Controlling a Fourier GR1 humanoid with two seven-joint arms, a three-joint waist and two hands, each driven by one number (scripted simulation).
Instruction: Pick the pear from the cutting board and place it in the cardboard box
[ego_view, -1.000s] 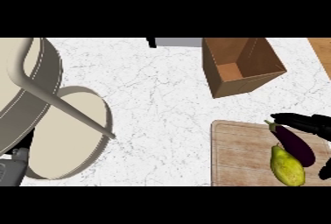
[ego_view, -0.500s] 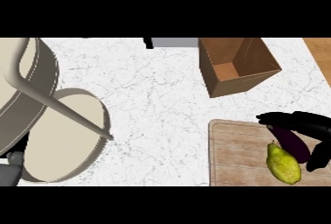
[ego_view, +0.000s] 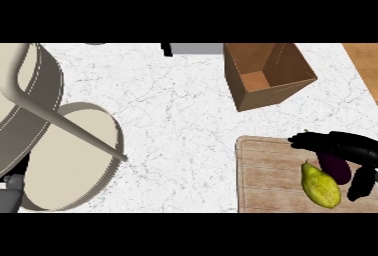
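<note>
Currently: pear (ego_view: 320, 185) lies on the cutting board (ego_view: 269, 175), at 5 o'clock in the view, stem end pointing to 12. Eggplant (ego_view: 336, 167) lies just beside it on the 2 o'clock side; the two look to be touching.

Right hand (ego_view: 348, 147) comes in from the 3 o'clock edge, above the eggplant's upper end. Fingers (ego_view: 304, 140) released and stretched toward 9 o'clock, clasping nothing. Thumb (ego_view: 362, 182) hangs toward 6, just at 3 o'clock of the pear; contact cannot be judged. Pear not gripped.

Board's left and top edges show; its other sides run out of view.

Cardboard box (ego_view: 269, 75) stands open at 11 o'clock of the pear, skewed to the board. A strip of bare counter (ego_view: 177, 110) separates its near wall from the board's top edge.

Wide open marble at 9 o'clock of board and box, up to a big beige pan (ego_view: 70, 160) at 8 o'clock, with a long handle (ego_view: 66, 122) crossing it.

Grey block (ego_view: 196, 48) at the 12 o'clock edge. Wooden surface (ego_view: 365, 60) at 2 o'clock.

Grey left forearm (ego_view: 7, 197) at the 7 o'clock corner; its hand is not seen.
</note>
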